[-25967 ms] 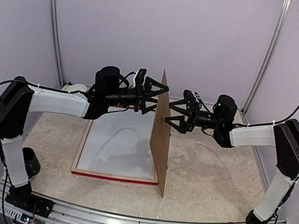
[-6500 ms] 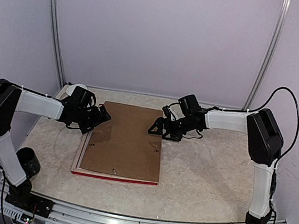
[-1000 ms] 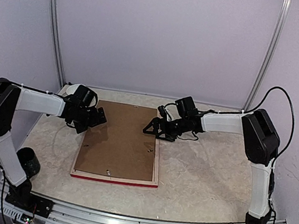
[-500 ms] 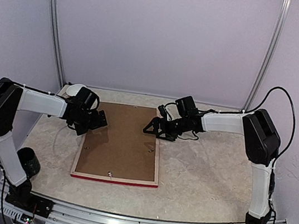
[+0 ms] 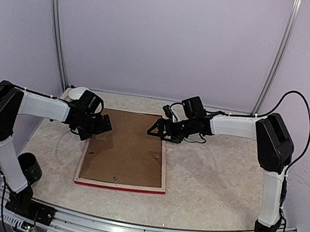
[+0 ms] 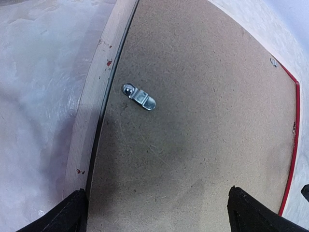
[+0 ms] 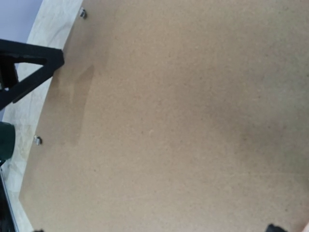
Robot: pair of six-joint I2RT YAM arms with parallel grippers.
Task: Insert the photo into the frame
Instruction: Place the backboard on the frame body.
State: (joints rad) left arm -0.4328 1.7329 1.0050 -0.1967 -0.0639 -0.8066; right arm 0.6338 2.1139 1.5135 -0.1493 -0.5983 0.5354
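Observation:
The frame [image 5: 119,186] lies face down on the table, pale wood back up and a red edge at the near side. The brown backing board [image 5: 126,150] lies flat inside it. The photo is hidden beneath the board. My left gripper [image 5: 100,125] is open and low over the frame's far left edge. In the left wrist view its gripper [image 6: 161,217] straddles bare board [image 6: 203,121] beside the wood rim [image 6: 91,116] and a metal tab [image 6: 139,96]. My right gripper [image 5: 156,129] is open and empty, low over the board's far right corner. The right wrist view shows mostly board [image 7: 183,121].
A black cup-like object [image 5: 28,165] stands at the near left by the left arm's base. A white bowl stands at the back left. The left gripper [image 7: 24,67] shows in the right wrist view beside the frame rim [image 7: 46,29]. Walls close in three sides.
Earlier the board stood upright between the grippers; now it lies in the frame. In the last second the right gripper drew slightly back; the left barely moved.

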